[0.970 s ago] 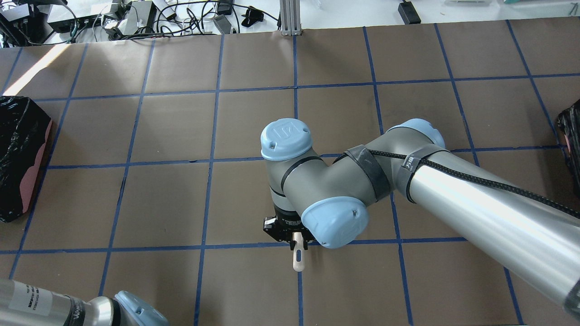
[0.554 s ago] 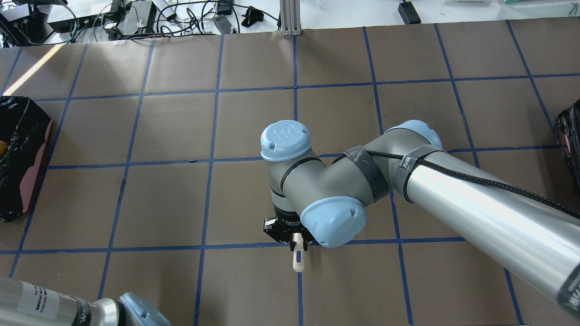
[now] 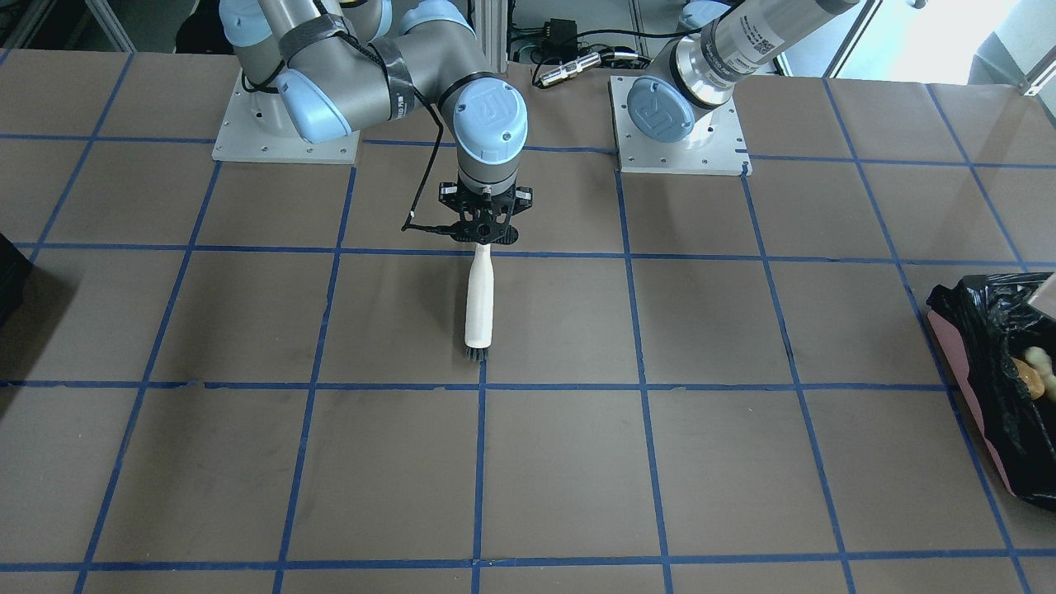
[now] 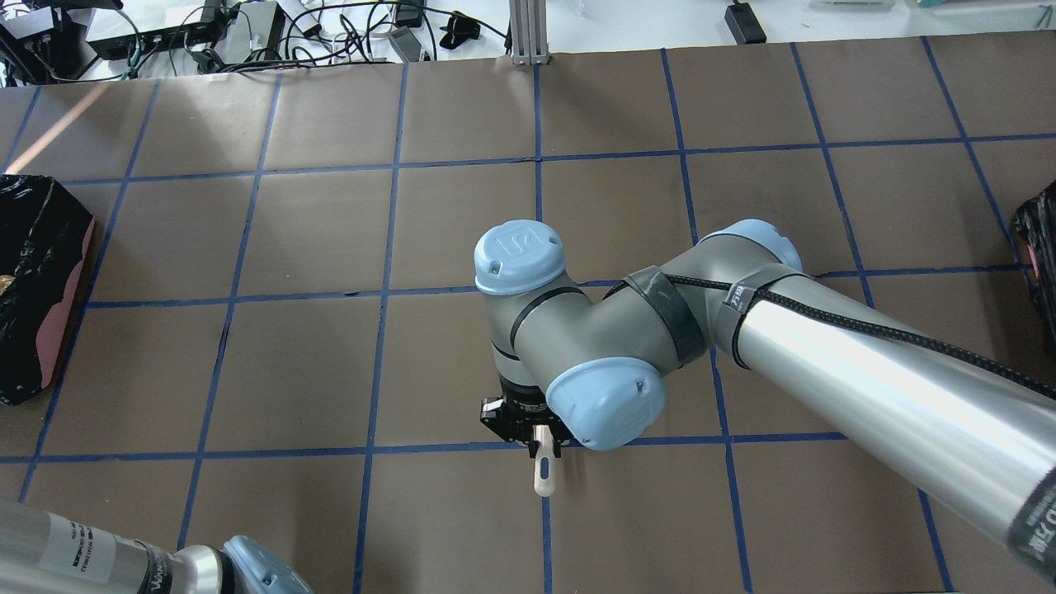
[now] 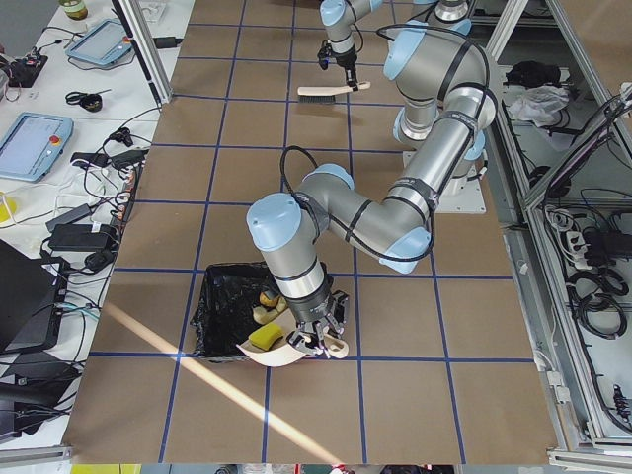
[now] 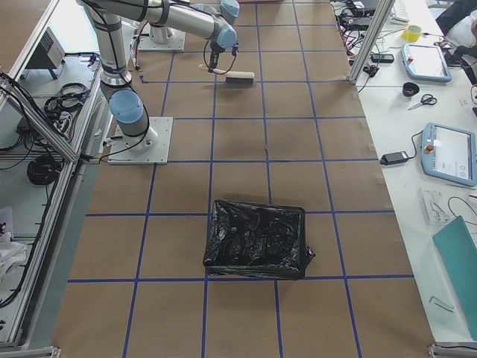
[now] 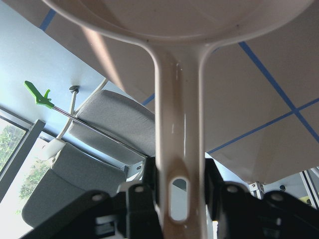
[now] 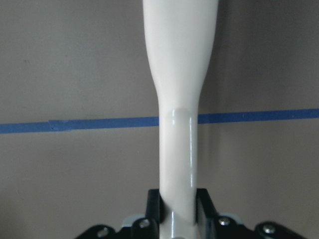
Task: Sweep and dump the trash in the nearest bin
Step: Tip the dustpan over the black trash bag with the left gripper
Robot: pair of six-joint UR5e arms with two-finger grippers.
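My right gripper (image 3: 485,239) is shut on the handle of a white brush (image 3: 478,297) whose black bristles rest on the table's middle. It also shows in the right wrist view (image 8: 180,209) around the handle (image 8: 182,99), and from overhead (image 4: 544,445). My left gripper (image 7: 179,194) is shut on the white dustpan's handle (image 7: 179,149). In the exterior left view the dustpan (image 5: 286,351) is held at the near rim of the black-lined bin (image 5: 222,311), with a yellow piece (image 5: 265,338) on it. Yellowish trash (image 5: 262,296) lies in the bin.
That bin stands at the table's end on my left (image 4: 37,289), pinkish side showing (image 3: 998,388). A second black-lined bin (image 6: 257,239) stands at the opposite end (image 4: 1041,239). Blue tape lines grid the brown table (image 3: 643,462). Cables and devices lie beyond its far edge.
The left arm at the overhead view's bottom left has shifted slightly. A yellowish bit now shows in the left bin at the frame edge. The right arm and brush have barely moved.
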